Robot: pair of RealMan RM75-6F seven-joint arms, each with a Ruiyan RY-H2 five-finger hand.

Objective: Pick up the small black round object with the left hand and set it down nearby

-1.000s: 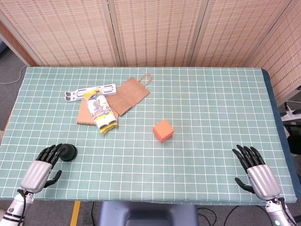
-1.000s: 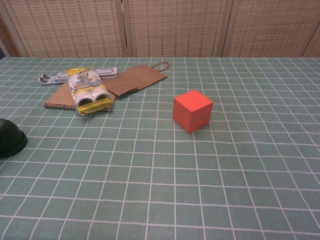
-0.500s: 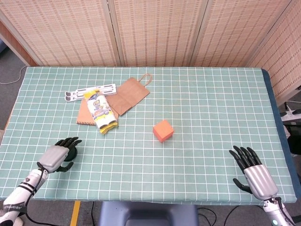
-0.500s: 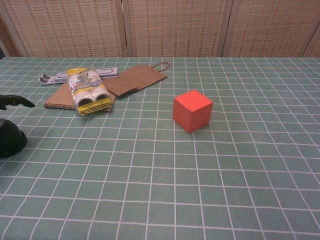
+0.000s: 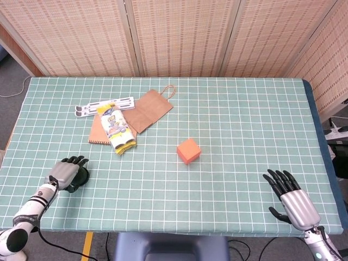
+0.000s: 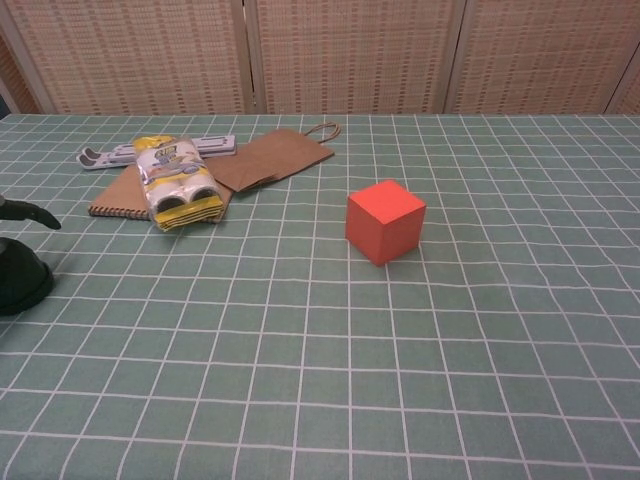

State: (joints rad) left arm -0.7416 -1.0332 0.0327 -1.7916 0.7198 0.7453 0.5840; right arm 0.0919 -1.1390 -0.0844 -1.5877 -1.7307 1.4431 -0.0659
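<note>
Head view: black round object (image 5: 81,176) under left hand (image 5: 64,173).

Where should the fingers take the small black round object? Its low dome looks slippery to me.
Take the black round object across its lower rim, coming down from above: it sits flat and is low and domed, so the top offers no grip. The left hand is already over it, with open table around.
</note>
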